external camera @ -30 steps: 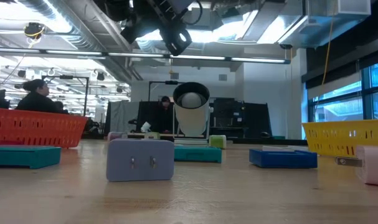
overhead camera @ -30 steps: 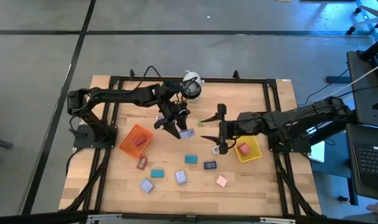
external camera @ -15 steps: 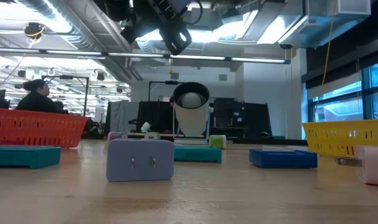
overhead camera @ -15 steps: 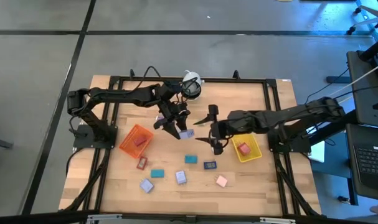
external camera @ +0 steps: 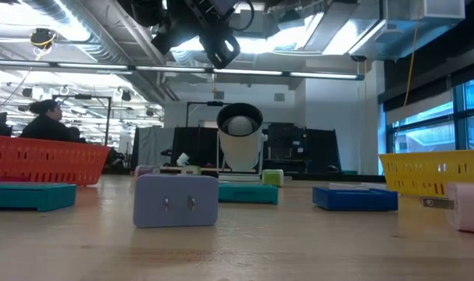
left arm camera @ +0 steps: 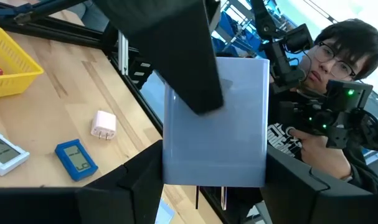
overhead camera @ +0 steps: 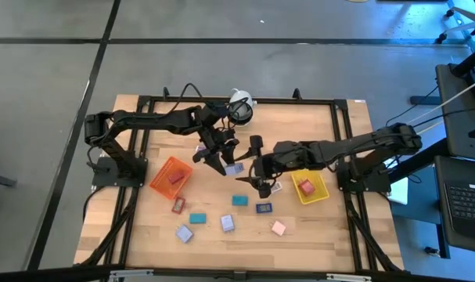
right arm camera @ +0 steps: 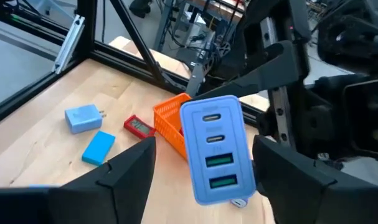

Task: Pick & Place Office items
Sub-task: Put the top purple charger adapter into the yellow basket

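Your left end effector (overhead camera: 219, 160) grasps a lavender charger (left arm camera: 215, 121) above the surface, right of the orange tray (overhead camera: 170, 177), while the released right end effector (overhead camera: 258, 168) approaches to take it.

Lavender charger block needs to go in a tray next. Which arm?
Left. The left hand is already shut on the lavender rectangular plastic charger block, and the orange plastic basket tray lies close on its side. The right hand is open and empty.

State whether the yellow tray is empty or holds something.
Not empty. The high view shows the yellow tray holding one red item.
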Robot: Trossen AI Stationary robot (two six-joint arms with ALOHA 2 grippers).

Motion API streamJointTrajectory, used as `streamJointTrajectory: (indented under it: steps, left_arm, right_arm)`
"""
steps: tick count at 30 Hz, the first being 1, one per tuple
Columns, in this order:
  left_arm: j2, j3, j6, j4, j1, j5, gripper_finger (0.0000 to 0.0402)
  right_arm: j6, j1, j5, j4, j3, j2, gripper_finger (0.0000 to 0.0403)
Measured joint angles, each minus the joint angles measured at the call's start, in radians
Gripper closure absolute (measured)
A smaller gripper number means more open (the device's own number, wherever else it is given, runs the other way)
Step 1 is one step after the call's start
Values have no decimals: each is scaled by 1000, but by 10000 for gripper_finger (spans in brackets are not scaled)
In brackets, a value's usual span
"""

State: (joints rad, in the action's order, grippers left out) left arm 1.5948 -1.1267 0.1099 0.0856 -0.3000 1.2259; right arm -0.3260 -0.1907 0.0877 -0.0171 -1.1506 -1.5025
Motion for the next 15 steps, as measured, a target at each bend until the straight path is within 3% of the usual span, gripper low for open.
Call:
streamJointTrajectory:
  steps: [6,15]
  left_arm:
    - [0,0,0,0,0,17,184]
    - [0,0,2,0,0,30,184]
  right_arm:
    - [-9,2,-2,-22,-2,-10,171]
    - [-42,3,0,-24,-2,-10,262]
